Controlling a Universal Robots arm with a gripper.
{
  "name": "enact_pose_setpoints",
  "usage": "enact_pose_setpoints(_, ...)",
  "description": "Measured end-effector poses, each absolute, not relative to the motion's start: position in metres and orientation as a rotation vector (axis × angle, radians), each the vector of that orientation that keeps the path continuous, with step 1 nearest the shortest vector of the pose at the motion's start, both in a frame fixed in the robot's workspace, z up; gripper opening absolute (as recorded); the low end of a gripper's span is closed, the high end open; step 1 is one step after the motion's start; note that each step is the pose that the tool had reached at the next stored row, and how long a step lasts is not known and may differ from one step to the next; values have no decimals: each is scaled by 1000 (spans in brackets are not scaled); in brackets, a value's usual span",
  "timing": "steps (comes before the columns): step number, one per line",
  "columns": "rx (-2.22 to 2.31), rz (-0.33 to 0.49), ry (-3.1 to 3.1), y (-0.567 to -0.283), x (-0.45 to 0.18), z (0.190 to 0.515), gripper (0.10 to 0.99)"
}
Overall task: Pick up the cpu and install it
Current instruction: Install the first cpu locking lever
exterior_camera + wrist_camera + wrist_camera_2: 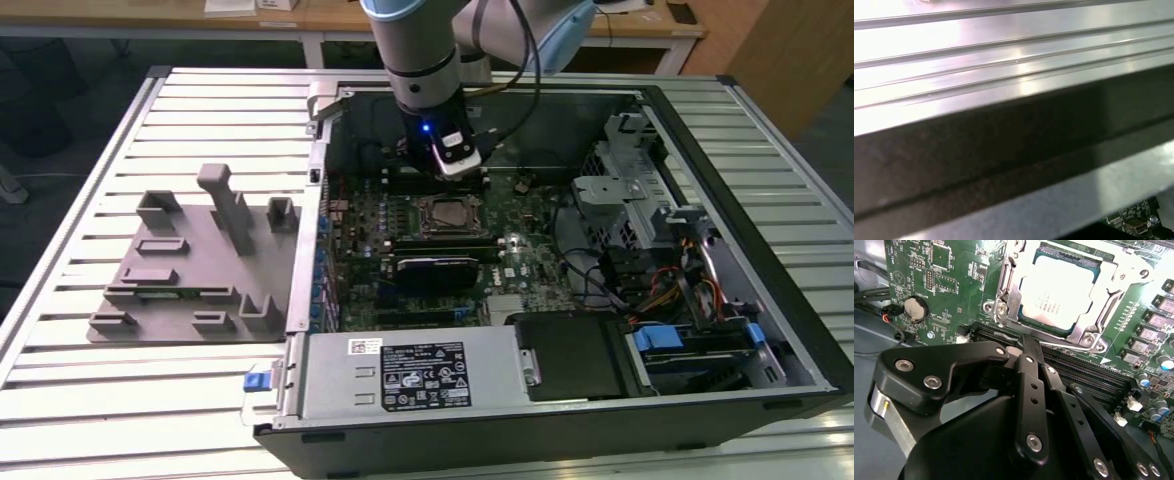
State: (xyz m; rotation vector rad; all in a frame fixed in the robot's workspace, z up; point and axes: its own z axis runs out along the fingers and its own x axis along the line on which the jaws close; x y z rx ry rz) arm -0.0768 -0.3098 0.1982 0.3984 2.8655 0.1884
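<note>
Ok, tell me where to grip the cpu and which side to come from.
Grip the cpu probably by two opposite edges of its raised top plate, straight from above: it lies flat, and the metal socket frame hems all four sides, blocking sideways approach.

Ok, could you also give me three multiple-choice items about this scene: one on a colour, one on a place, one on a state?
1. The plastic fixture on the table is: A grey; B red; C green.
2. The tool is: A over the fixture; B over the motherboard inside the case; C beside the case.
3. The cpu is: A held by the tool; B flat in the metal frame on the motherboard; C on the fixture.
Answers: 1 A, it shows grey in the exterior view. 2 B, the arm reaches down into the open case. 3 B, the second wrist view shows it lying there.
</note>
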Motion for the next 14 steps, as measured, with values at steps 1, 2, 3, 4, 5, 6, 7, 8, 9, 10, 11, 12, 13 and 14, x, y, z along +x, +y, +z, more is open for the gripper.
enact_pose_setpoints(1,398,188,2866,-310,-77,198,106)
enact_pose_setpoints(2,398,187,2866,-310,-77,198,106)
enact_pose_setpoints(3,398,186,2866,-310,-77,198,106)
enact_pose_setpoints(4,398,184,2865,-310,-77,198,106)
enact_pose_setpoints(5,398,183,2865,-310,-77,197,106)
enact_pose_setpoints(6,397,182,2865,-310,-77,197,106)
enact_pose_setpoints(7,397,181,2865,-310,-77,197,106)
enact_pose_setpoints(8,397,181,2865,-310,-77,197,106)
enact_pose_setpoints(9,398,181,2865,-310,-77,197,106)
enact_pose_setpoints(10,402,180,2864,-309,-76,197,106)
enact_pose_setpoints(11,408,179,2863,-309,-76,197,106)
enact_pose_setpoints(12,417,178,2862,-309,-76,197,106)
enact_pose_setpoints(13,424,177,2860,-308,-76,197,106)
enact_pose_setpoints(14,432,176,2859,-307,-76,197,106)
